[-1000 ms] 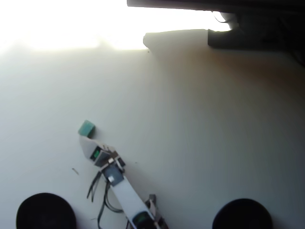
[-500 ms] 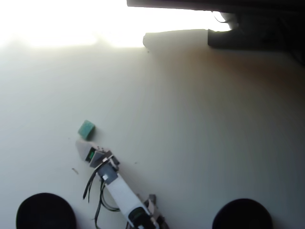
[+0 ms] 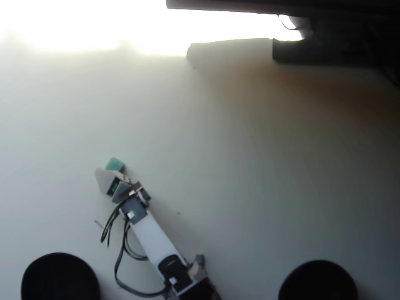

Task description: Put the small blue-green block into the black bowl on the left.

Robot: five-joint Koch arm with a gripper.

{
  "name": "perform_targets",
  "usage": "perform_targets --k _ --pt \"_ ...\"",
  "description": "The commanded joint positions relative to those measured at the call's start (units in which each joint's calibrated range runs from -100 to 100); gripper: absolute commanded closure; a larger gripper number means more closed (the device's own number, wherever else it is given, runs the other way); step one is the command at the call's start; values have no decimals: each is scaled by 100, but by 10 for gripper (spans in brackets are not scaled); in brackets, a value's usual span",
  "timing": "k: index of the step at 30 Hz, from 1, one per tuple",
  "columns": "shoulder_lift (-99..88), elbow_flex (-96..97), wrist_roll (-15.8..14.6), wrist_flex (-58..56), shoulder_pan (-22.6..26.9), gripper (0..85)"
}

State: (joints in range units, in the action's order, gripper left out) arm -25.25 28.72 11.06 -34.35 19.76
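Note:
The small blue-green block (image 3: 115, 165) lies on the white table at left of centre in the overhead view. My gripper (image 3: 106, 175) reaches up from the bottom edge on a white arm, and its pale tip overlaps the block's lower left side, hiding part of it. Only one jaw tip shows from above, so whether it is open or shut cannot be told. The black bowl (image 3: 59, 277) sits at the bottom left corner, well below the block.
A second black bowl (image 3: 319, 281) sits at the bottom right. Dark cables (image 3: 115, 237) loop beside the arm. Dark equipment (image 3: 331, 37) lines the top right edge. Strong glare washes out the top left of the table.
The arm has swung up and to the left, bringing the gripper tip from just below the block to overlapping its lower edge. The block has stayed where it was.

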Motion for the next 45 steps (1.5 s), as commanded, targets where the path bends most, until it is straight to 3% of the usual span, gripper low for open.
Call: perform_targets --k 1,22,32,35,45 --pt "185 -469 24 74 -5 387" --pt "1599 -1300 112 58 0 422" --pt "1663 -1245 10 74 -44 639" --pt "1556 -1023 -24 383 -83 823" --pt "999 -1254 -54 261 103 823"
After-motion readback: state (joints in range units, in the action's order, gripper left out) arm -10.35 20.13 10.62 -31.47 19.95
